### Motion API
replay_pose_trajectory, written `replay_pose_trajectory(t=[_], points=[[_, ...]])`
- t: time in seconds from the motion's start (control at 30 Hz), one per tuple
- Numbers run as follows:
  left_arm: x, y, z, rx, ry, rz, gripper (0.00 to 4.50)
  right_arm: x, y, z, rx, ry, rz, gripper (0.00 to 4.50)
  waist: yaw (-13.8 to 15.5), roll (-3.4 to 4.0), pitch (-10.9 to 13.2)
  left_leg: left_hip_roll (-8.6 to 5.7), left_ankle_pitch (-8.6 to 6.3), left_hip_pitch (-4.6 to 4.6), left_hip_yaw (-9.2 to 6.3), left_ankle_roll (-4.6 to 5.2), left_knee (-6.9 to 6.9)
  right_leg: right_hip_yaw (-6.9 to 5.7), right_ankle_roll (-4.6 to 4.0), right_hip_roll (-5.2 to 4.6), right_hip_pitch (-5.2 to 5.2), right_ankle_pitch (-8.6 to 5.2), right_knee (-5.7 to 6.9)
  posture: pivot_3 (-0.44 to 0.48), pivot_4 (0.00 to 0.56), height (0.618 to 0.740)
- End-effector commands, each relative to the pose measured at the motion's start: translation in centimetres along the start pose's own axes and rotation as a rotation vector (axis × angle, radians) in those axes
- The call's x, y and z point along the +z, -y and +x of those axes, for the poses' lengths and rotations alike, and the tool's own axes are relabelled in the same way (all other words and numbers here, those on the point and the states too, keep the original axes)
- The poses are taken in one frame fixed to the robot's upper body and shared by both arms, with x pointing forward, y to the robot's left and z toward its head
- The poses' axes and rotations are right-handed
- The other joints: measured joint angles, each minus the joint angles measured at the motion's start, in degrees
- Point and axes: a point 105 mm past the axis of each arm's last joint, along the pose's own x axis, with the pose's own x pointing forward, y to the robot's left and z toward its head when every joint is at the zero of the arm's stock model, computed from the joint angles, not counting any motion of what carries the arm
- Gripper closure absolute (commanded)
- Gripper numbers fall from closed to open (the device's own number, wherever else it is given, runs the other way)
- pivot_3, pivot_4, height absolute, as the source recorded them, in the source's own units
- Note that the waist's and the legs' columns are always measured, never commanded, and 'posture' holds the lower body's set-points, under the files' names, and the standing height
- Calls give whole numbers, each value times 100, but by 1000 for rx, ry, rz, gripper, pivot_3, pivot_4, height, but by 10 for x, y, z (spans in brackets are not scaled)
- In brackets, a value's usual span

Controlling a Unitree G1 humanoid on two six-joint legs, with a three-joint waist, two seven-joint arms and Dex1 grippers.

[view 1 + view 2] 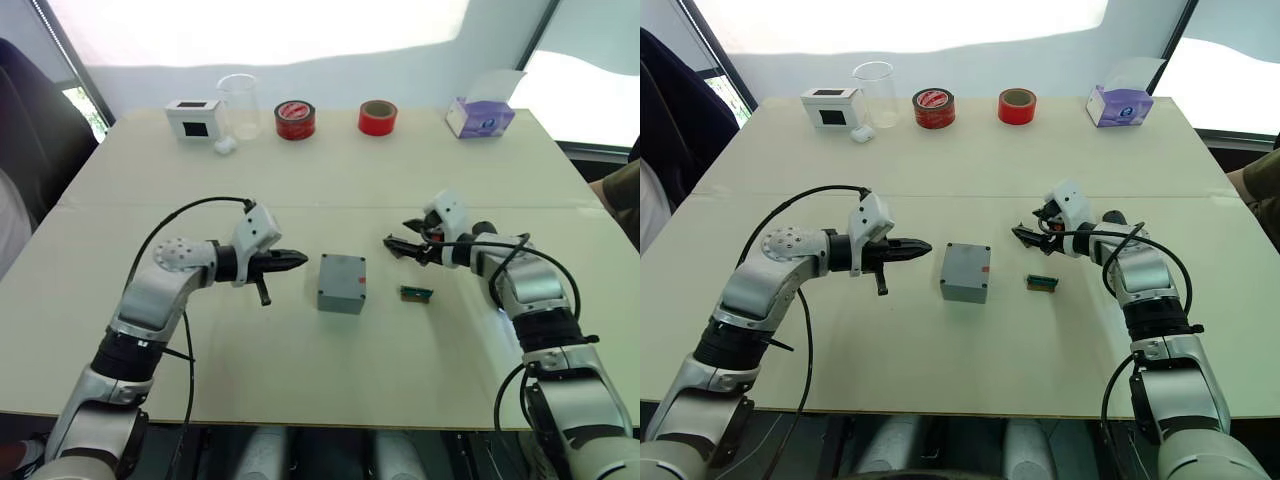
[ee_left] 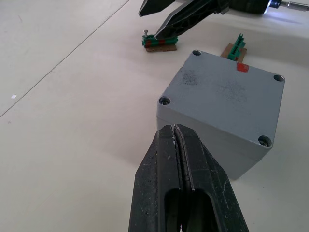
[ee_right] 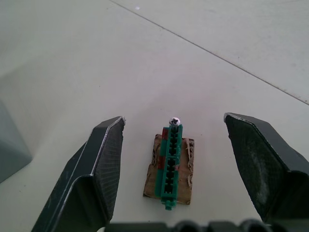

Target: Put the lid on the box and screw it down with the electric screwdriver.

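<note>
- Sitting near the middle of the pale table (image 1: pixel 330 180), the small square grey metal-looking box (image 1: pixel 342 283) already carries the flat grey lid (image 2: pixel 227 87) on top, edges flush all round; a small red mark shows on the lid's face, and its corner holes look like empty sockets or recessed heads, which I cannot tell apart.
- Pointing at the box from its left side, the left pincer (image 1: pixel 296 261) has its two black fingers (image 2: pixel 181 159) pressed together with nothing between them; the tip stands just short of the box wall, apart from it, probably placed there to brace the box.
- Hanging on the far right side of the box, the right pincer (image 1: pixel 392 244) is spread wide and empty; directly beneath it lies a small green terminal strip on a brown card (image 3: pixel 170 166) with a single screw (image 3: pixel 175 121) standing at one end, so the spread jaws seem lined up to take that screw or its holder.
- Lying closer to the box on the same side is a second green strip (image 1: pixel 416 293), well clear of both pincers.
- Judging by the seated lid, fastening it down is what remains.
</note>
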Motion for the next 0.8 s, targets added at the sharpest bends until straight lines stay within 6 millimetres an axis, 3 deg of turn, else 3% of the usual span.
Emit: replay_pose_trajectory(t=[0.03, 0.2, 0.3, 0.4, 0.8], points=[[9, 2, -1, -2, 16, 43, 4500, 17, 2, 2, -15, 48, -35, 999, -3, 0, 0, 0, 0, 0, 0, 0, 0, 0, 0, 0, 0, 0, 0, 0, 150, 740], [9, 1, -1, -1, 14, 46, 4500, 18, 3, 4, -23, 52, -24, 999, -12, 0, 0, 0, 2, 0, -1, -3, 0, 0, 0, 0, -1, 0, 0, 0, 150, 740], [8, 2, -1, -3, 13, 45, 4500, 17, 2, 5, -21, 50, -19, 1754, -9, 0, 0, 0, 4, 0, -1, -6, 0, 0, 0, 0, 0, 0, 0, 0, 150, 740], [8, 2, -1, -2, 10, 45, 4500, 17, 1, 5, -18, 49, -15, 2931, -13, 0, 0, 0, 4, 0, -1, -7, 0, 0, 0, 0, 0, 0, 0, 0, 150, 740], [7, 1, 0, 1, 7, 49, 4500, 15, 0, 7, -16, 41, -9, 2931, -19, 0, 0, 0, 4, 0, -1, -6, 0, 0, 0, 0, -1, 0, 0, 0, 150, 740]])
